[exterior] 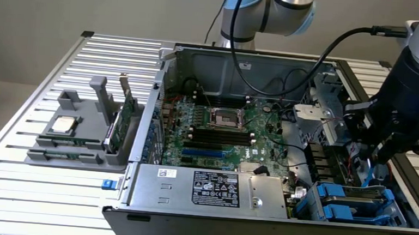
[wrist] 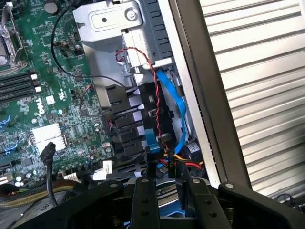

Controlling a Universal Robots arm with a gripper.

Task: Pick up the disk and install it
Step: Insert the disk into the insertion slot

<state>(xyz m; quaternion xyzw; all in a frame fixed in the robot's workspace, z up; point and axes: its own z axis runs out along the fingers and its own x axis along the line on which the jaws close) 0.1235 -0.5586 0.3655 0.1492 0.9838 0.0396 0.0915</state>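
Power supply (exterior: 213, 187) at near edge of computer case (exterior: 188, 228). Blue drive cage (exterior: 350, 205) in case's near corner, on exterior view's right. Just above that corner, inside case wall: gripper (exterior: 379, 156), fingers set narrow, nothing held between them. Motherboard (exterior: 216, 134) on case floor, mid-depth. Outside case, exterior view's left: grey holder (exterior: 61, 155) with chip (exterior: 65, 124) and green card (exterior: 126, 118). Robot arm (exterior: 274, 7) behind case.
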